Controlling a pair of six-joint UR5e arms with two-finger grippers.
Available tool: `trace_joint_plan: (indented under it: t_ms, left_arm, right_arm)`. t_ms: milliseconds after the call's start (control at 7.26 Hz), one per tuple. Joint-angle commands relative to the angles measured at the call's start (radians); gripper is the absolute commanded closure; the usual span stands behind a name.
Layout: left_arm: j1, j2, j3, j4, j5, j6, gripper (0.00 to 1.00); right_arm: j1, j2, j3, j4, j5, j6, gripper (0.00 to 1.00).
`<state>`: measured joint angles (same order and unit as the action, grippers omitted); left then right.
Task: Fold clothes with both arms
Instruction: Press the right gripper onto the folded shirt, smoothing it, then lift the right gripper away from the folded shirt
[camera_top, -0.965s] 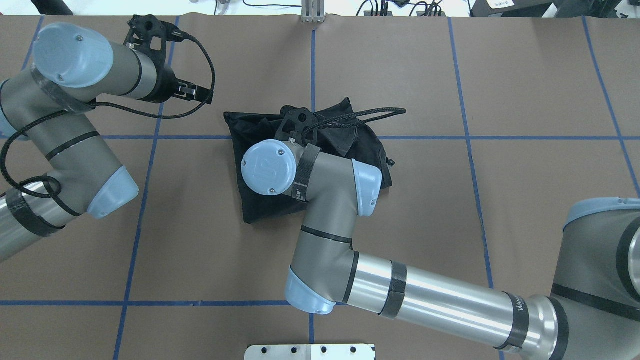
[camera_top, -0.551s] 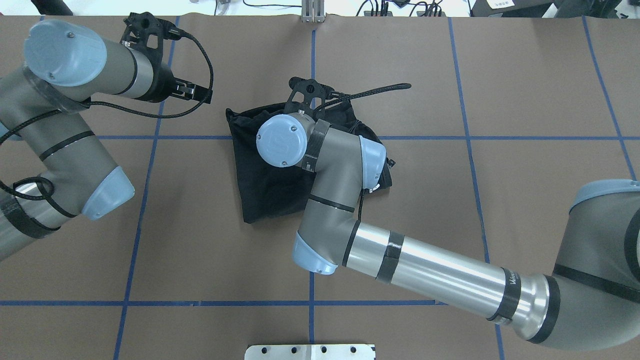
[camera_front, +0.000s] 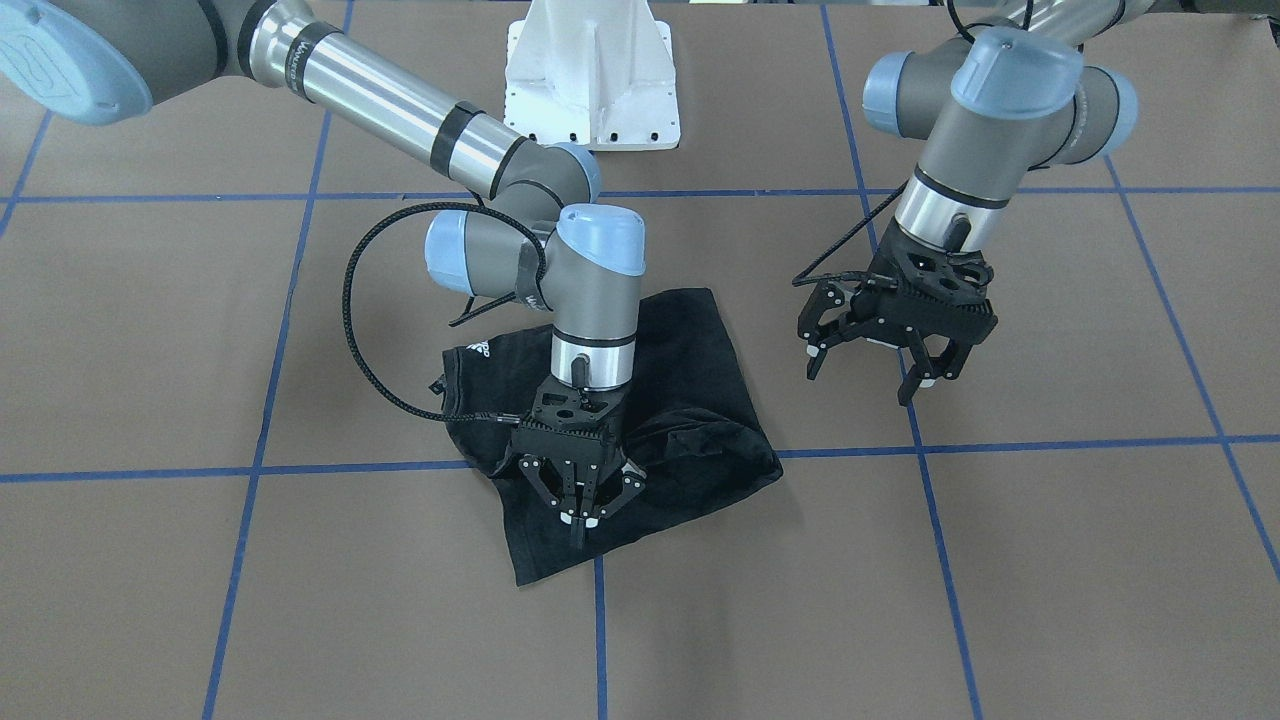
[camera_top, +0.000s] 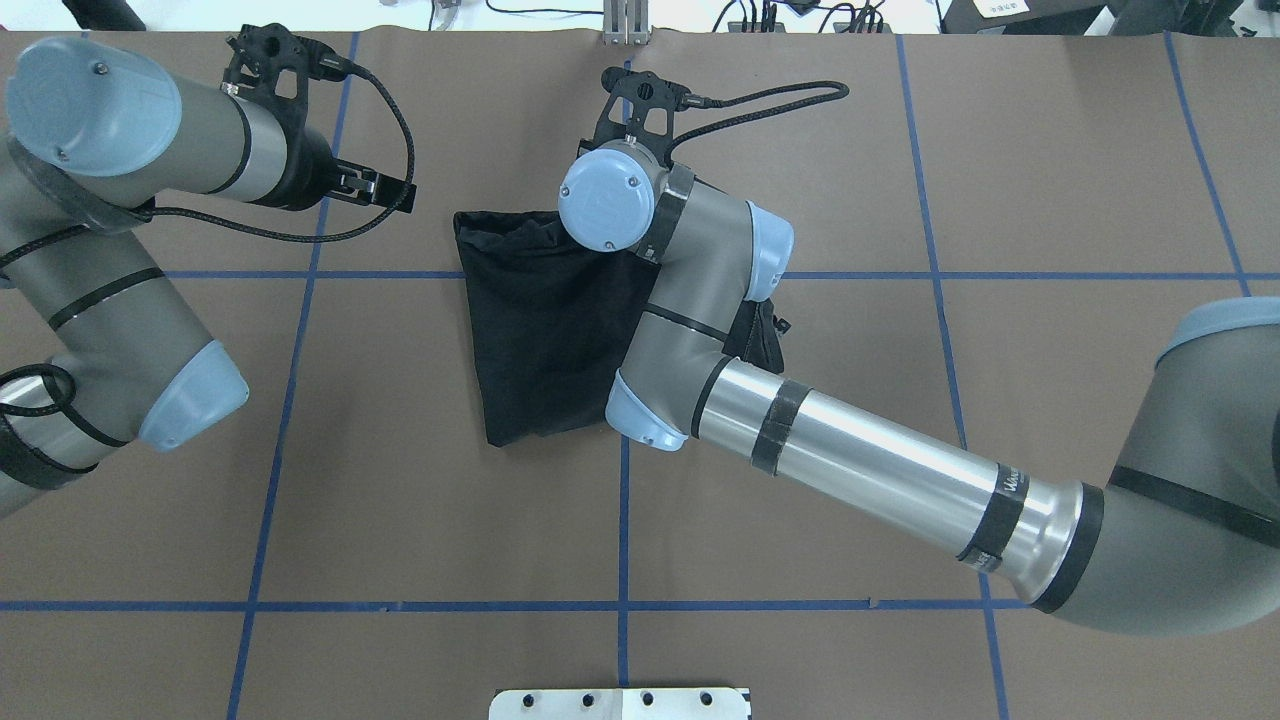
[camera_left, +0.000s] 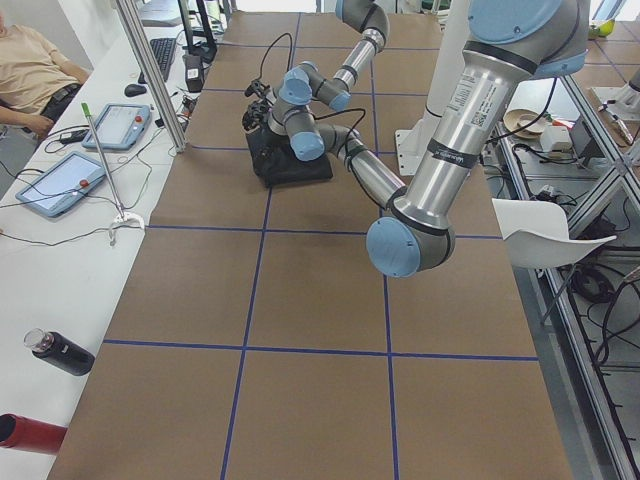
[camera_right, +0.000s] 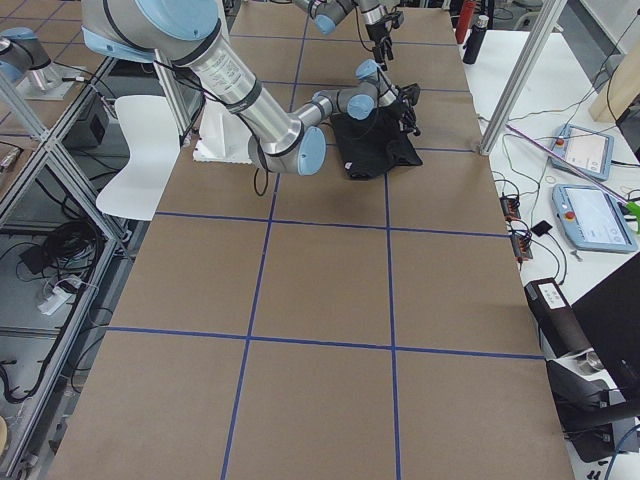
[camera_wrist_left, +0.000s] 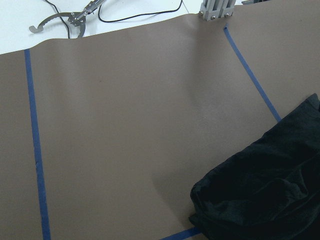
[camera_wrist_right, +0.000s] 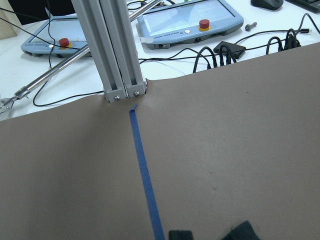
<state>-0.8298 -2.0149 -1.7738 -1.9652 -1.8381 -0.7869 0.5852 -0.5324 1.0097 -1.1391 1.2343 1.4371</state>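
Note:
The black T-shirt (camera_front: 660, 400) lies loosely folded mid-table, its small white collar logo (camera_front: 480, 348) toward the robot's right; it also shows from above as the T-shirt (camera_top: 545, 320). My right gripper (camera_front: 578, 521) slants down at the shirt's far edge. Its fingers are drawn together and look empty above the cloth. From above, the right wrist (camera_top: 610, 205) hides that gripper. My left gripper (camera_front: 868, 378) hovers open above bare table, apart from the shirt on the robot's left. The left wrist view shows only the shirt's corner (camera_wrist_left: 265, 195).
Blue tape lines (camera_top: 290, 400) grid the brown table cover. The white pedestal base (camera_front: 592, 80) stands at the robot's side. An aluminium post (camera_wrist_right: 112, 55) and control tablets (camera_wrist_right: 190, 20) sit beyond the far edge. A person (camera_left: 30, 60) sits by the side table.
The right arm has swung toward the table's far edge across the shirt, and the crumpled far flap now lies flatter. The left arm drew back slightly to its side.

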Motion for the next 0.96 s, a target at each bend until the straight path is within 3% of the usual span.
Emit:
trace_joint_plan:
  t_ms: [0, 138, 413, 827]
  left_arm:
    - [0.000, 0.001, -0.003, 0.000, -0.001, 0.000, 0.00]
    - [0.000, 0.002, -0.006, 0.000, -0.003, 0.000, 0.00]
    - [-0.005, 0.057, -0.073, 0.043, -0.001, 0.012, 0.00]
    - [-0.081, 0.129, -0.272, 0.293, -0.001, 0.199, 0.00]
  right_arm:
    - [0.033, 0.008, 0.004, 0.007, 0.085, -0.003, 0.22]
    - [0.041, 0.002, 0.027, -0.016, 0.123, -0.004, 0.01]
    - [0.085, -0.079, 0.235, -0.248, 0.310, -0.059, 0.00]
    - [0.183, -0.402, 0.739, -0.517, 0.491, -0.289, 0.00]
